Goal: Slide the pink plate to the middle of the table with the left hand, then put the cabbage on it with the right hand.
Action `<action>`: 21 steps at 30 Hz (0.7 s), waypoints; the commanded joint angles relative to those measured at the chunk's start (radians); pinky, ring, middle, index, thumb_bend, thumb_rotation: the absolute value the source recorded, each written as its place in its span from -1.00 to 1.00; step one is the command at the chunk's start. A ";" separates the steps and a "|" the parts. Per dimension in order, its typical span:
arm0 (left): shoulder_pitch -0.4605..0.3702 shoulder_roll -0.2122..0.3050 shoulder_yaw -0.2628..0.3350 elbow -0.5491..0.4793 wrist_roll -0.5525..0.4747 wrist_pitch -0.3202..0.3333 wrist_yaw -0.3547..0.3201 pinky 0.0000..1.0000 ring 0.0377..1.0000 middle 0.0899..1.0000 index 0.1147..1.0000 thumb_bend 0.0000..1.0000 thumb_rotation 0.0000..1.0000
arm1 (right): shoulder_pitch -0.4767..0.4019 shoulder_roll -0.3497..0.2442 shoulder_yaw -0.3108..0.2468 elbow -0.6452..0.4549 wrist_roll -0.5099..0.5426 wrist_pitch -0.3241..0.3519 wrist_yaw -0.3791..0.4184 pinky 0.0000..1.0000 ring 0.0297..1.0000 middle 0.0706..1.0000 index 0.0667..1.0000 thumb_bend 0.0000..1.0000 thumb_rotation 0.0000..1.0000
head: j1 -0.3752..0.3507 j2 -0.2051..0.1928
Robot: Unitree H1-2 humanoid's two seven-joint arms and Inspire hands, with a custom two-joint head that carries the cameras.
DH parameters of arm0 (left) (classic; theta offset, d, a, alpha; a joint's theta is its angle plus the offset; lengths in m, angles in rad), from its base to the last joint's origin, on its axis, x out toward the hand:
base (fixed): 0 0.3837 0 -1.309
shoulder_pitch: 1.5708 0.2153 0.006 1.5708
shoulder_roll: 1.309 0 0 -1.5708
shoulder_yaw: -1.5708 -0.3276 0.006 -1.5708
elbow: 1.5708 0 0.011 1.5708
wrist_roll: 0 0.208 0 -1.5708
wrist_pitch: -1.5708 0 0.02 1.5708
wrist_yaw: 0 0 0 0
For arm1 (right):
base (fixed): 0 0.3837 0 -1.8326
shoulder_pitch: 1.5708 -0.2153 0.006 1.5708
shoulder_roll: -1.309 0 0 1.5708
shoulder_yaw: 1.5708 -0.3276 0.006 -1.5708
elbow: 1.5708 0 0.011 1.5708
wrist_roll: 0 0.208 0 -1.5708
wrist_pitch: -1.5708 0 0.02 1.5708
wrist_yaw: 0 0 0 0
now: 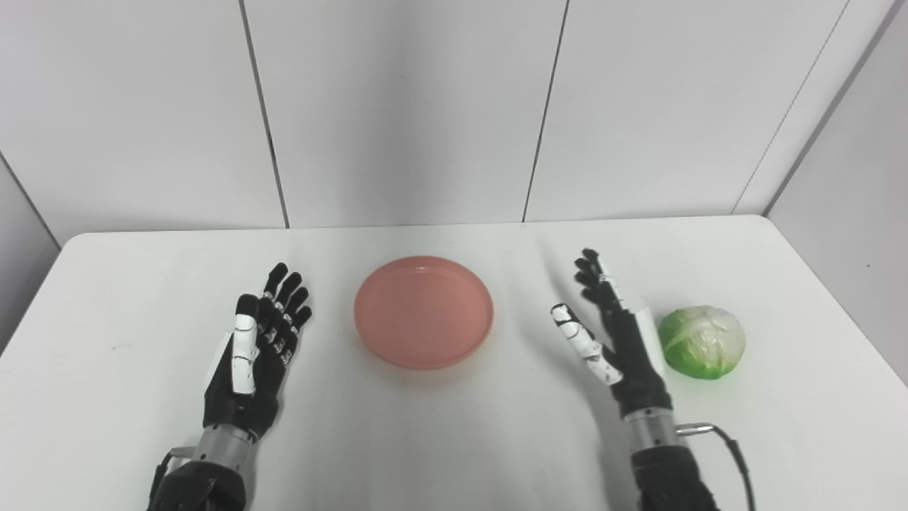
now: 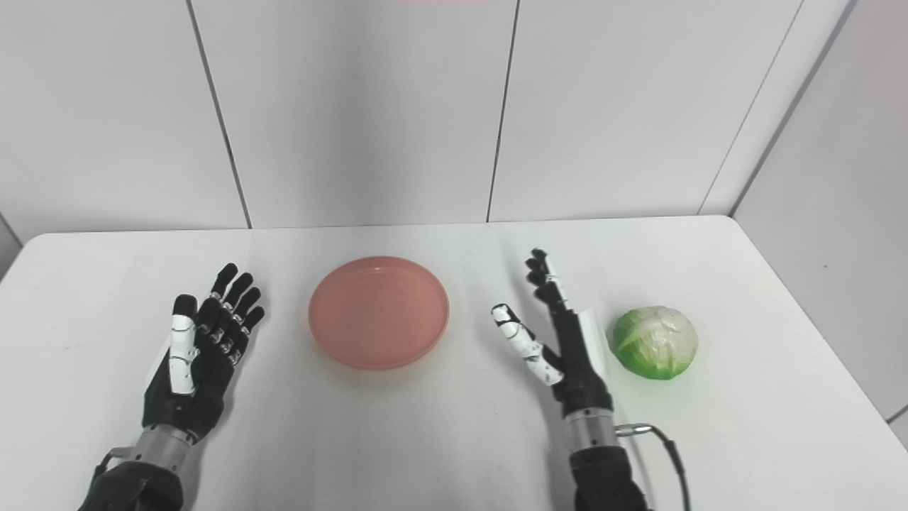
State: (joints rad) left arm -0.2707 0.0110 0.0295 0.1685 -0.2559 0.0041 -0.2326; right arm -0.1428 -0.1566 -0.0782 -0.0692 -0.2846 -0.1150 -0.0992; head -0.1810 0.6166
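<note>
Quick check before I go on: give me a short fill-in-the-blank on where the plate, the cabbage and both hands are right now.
1. The pink plate lies between the two hands and holds ____.
2. The cabbage sits on the table just beside the ____ robot hand.
3. The left robot hand has its fingers apart and holds ____.
4. The colour of the table is ____.

Missing words: nothing; right; nothing; white

The pink plate (image 1: pixel 423 312) is lying on the white bench (image 1: pixel 454 440); the cabbage (image 1: pixel 701 341) is showing green with pale whitish streaks.
</note>
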 commanded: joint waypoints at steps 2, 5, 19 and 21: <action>-0.079 -0.014 -0.016 0.055 0.042 -0.052 0.022 1.00 1.00 1.00 1.00 0.48 0.99 | -0.033 -0.073 -0.015 -0.037 -0.054 0.003 -0.001 0.82 0.83 0.83 0.88 0.45 0.53 | -0.008 0.003; -0.110 -0.015 -0.026 0.108 0.075 -0.074 0.032 1.00 1.00 1.00 1.00 0.44 1.00 | -0.036 -0.128 -0.028 -0.037 -0.085 0.039 0.014 0.72 0.79 0.84 0.88 0.49 0.39 | -0.010 0.005; -0.179 -0.017 0.016 0.239 0.091 -0.159 0.067 1.00 1.00 1.00 1.00 0.43 1.00 | -0.040 -0.241 -0.065 -0.110 -0.280 0.294 0.046 0.55 0.77 0.86 0.86 0.62 0.06 | -0.025 -0.001; -0.176 -0.014 0.012 0.243 0.106 -0.166 0.075 1.00 1.00 1.00 1.00 0.44 1.00 | -0.044 -0.256 -0.066 -0.118 -0.305 0.345 0.064 0.55 0.79 0.86 0.87 0.67 0.03 | -0.048 -0.005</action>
State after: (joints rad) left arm -0.4114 -0.0069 0.0484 0.4254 -0.1645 -0.1178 -0.1659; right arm -0.1583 -0.3805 -0.1304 -0.1506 -0.5675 0.1942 -0.0377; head -0.2194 0.6151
